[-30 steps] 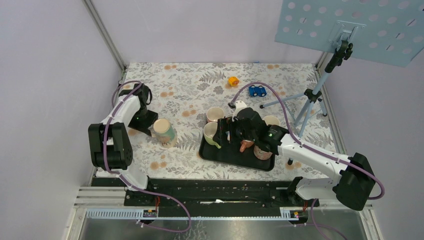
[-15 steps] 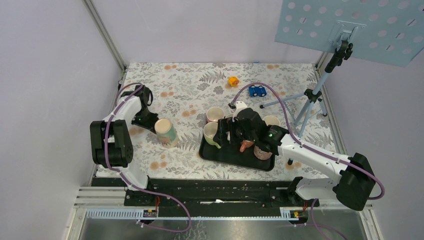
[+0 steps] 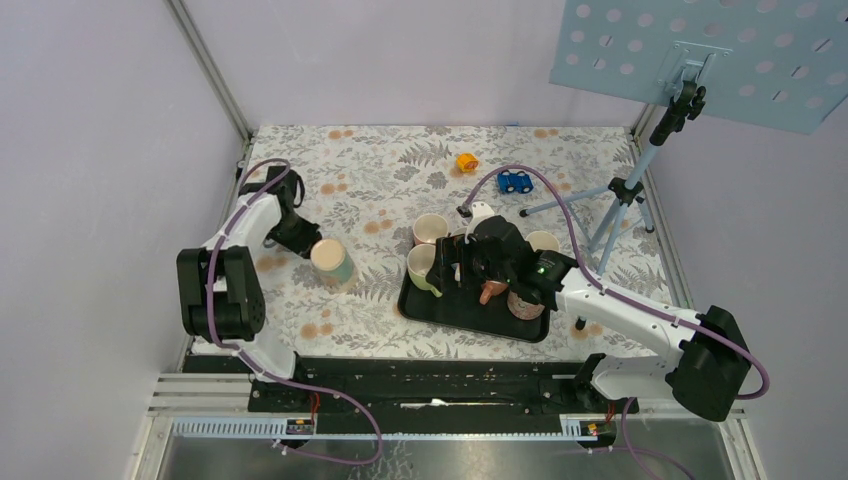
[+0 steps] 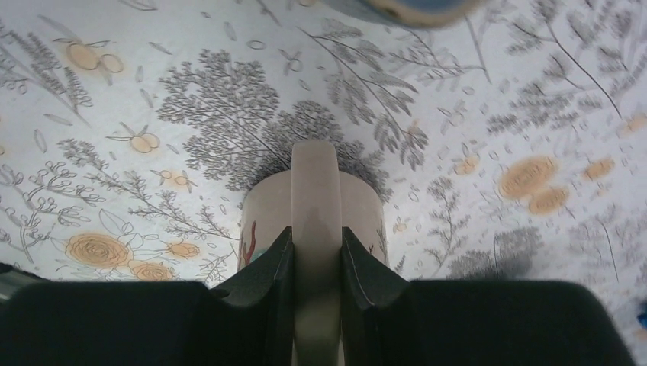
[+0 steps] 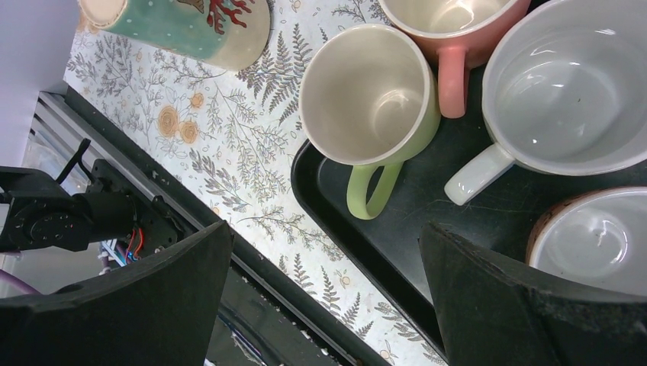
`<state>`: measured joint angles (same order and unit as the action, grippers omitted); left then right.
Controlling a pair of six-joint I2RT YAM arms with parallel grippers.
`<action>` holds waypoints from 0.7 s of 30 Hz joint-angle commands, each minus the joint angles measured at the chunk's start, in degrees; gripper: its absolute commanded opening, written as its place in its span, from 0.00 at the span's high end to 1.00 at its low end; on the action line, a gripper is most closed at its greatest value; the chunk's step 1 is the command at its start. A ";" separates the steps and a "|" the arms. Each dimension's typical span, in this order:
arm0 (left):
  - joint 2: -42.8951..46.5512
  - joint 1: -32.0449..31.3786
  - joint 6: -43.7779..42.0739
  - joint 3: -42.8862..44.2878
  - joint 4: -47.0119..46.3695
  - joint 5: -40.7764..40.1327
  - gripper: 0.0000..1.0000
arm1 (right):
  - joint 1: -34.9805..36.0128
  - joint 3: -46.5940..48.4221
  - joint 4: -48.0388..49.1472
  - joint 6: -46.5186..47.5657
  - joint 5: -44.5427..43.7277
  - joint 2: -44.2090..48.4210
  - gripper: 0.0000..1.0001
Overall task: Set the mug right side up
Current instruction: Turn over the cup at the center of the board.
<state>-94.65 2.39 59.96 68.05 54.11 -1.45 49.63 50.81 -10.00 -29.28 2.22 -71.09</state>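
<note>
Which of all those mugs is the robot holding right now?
The teal mug, alone well left of the tray: the left end effector pinches its handle.

Mid bench [image 3: 375, 290]: a gap is seen between the mug [image 3: 331, 261] and the tray [image 3: 455, 318].
Far right side: passage is blocked by a tripod [image 3: 622, 192].

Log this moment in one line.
left fingers: shut on mug handle | mug: off tray, left of it | right fingers: open above tray
</note>
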 commanded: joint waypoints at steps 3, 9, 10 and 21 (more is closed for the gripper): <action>7.75 0.00 -10.98 -0.29 -8.47 9.38 1.00 | -0.55 2.85 1.81 -0.74 0.95 -0.54 0.00; 11.03 -0.85 -19.16 -0.32 -13.08 13.54 1.00 | -0.53 4.07 2.96 -1.03 2.43 -2.10 0.00; 11.23 -1.31 -20.28 -0.03 -13.12 13.12 1.00 | -0.51 4.20 3.23 -1.04 2.66 -2.31 0.00; 13.10 -7.28 -28.47 -0.06 -17.73 10.02 1.00 | -0.51 6.53 6.21 2.56 4.28 -5.17 0.00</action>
<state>-86.13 -3.79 35.29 66.26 42.22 7.44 49.60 53.54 -7.33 -29.34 4.62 -75.33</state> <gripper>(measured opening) 0.256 0.994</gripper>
